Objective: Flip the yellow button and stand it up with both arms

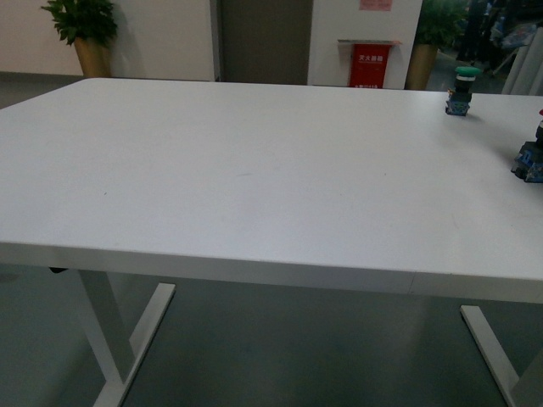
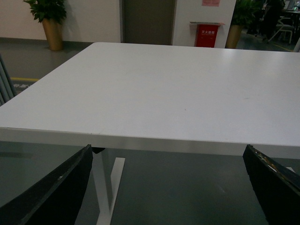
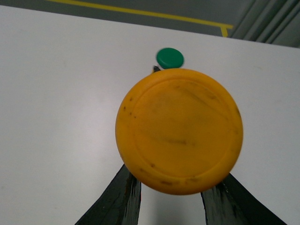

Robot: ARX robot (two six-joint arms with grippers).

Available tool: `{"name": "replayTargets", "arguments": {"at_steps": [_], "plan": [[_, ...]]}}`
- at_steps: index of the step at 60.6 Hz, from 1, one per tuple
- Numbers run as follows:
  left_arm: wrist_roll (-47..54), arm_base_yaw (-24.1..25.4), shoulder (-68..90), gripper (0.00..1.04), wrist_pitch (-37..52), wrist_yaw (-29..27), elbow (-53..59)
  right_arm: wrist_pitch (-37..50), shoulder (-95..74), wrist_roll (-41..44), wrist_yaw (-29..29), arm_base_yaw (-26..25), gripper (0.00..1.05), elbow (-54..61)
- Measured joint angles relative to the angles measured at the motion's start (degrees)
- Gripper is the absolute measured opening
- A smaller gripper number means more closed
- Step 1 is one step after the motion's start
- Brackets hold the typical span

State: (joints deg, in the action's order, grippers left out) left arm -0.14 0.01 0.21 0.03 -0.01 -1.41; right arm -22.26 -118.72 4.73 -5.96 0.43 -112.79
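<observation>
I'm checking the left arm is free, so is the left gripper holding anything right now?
No, the left gripper has its fingers wide apart, with only the table's edge and leg and the grey floor showing between them.

- Desk (image 1: 254, 170): white top, smooth and matt with a faint sheen, looks like laminate.
- Yellow button (image 3: 179, 130): the cap looks like plastic, with a dull finish, scuffed and flecked with dark marks.
- Green button (image 3: 169, 58): smooth cap, plastic-looking, cleaner.
- Right pincer (image 3: 168, 206): black fingers, matt, a little rough.
- Left pincer (image 2: 168, 187): black and matt too, edges chipped pale in spots.
- Floor (image 1: 297, 356): grey, glossy, catching reflections.
</observation>
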Motion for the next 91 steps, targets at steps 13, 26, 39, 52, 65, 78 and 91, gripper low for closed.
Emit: {"name": "replayTargets", "arguments": {"at_steps": [13,26,39,52,65,78,91], "plan": [[0.0,0.0,0.0,0.99,0.0,0.0,0.0,-6.8,-3.5,-4.7,1.9,-0.3,0.30,-5.4],[0.0,0.0,0.0,0.99,0.0,0.0,0.0,-8.5,-7.5,-7.9,2.2,0.7,0.30,-6.2],[0.0,0.0,0.0,0.99,0.0,0.0,0.0,-8.8,-11.0,-8.3,0.2,0.8,0.30,-7.6],[0.0,0.0,0.0,0.99,0.0,0.0,0.0,-9.0,-13.2,-8.9,-1.0,0.4,0.30,-10.9],[0.0,0.0,0.0,0.99,0.0,0.0,0.0,-10.4,-15.1,-8.8,-2.1,-0.2,0.30,-13.2],[0.0,0.0,0.0,0.99,0.0,0.0,0.0,-11.8,-16.6,-8.2,-2.8,-1.3,0.30,-13.7],[0.0,0.0,0.0,0.99,0.0,0.0,0.0,-12.3,-16.7,-8.3,-2.6,-1.5,0.30,-13.7]]}}
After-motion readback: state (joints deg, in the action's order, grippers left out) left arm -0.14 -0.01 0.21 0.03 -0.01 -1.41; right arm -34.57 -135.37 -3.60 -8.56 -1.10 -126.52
